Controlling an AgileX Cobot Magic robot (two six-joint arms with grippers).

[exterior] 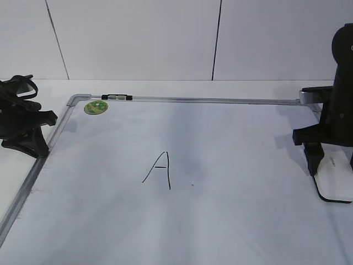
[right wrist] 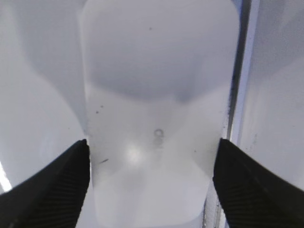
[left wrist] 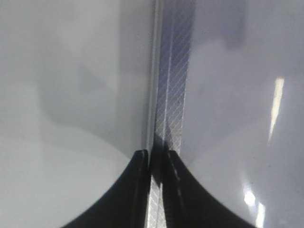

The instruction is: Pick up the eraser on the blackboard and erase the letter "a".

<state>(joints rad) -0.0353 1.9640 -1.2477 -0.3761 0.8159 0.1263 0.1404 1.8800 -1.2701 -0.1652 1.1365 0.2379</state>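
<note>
The blackboard (exterior: pixel 231 221) is a white dry-erase board lying flat, with a grey metal frame. The white eraser (exterior: pixel 336 176) lies near its right edge. My right gripper (exterior: pixel 331 165) hangs over it, open. In the right wrist view the eraser (right wrist: pixel 156 95) fills the space between the two fingers of the right gripper (right wrist: pixel 152 147), one on each side. My left gripper (exterior: pixel 43 148) sits at the board's left edge. In the left wrist view the left gripper (left wrist: pixel 156 154) is shut on the frame strip (left wrist: pixel 168 95). The letter "a" shows in the high view.
A tall capital "A" (exterior: pixel 160 170) is drawn mid-board, with a faint grey smudge to its right. A round green sticker (exterior: pixel 96 107) and a small black-and-silver clip (exterior: pixel 117 97) sit at the far left corner. The frame's right rail (right wrist: pixel 240 95) runs beside the eraser.
</note>
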